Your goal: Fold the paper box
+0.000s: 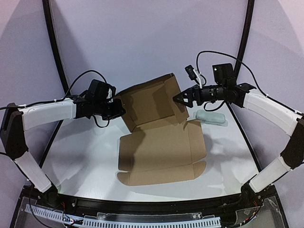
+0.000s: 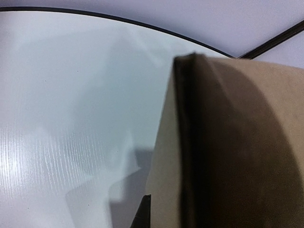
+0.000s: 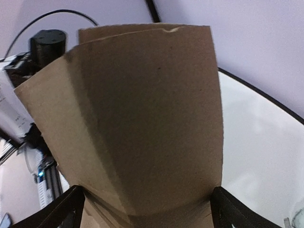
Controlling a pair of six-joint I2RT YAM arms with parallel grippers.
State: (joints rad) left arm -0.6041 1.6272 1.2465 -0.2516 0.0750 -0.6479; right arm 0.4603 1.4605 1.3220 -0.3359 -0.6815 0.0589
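My left gripper (image 1: pixel 118 107) is pinching the paper box (image 1: pixel 161 147) tight; my right gripper (image 1: pixel 178 99) is gaping wide around its flap (image 3: pixel 147 118). Bending slowly along the crease is best.

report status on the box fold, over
Left gripper shut on raised panel of brown corrugated cardboard box. Right gripper open, straddling its other edge. Base flat. Small pale object at right, not blocking.
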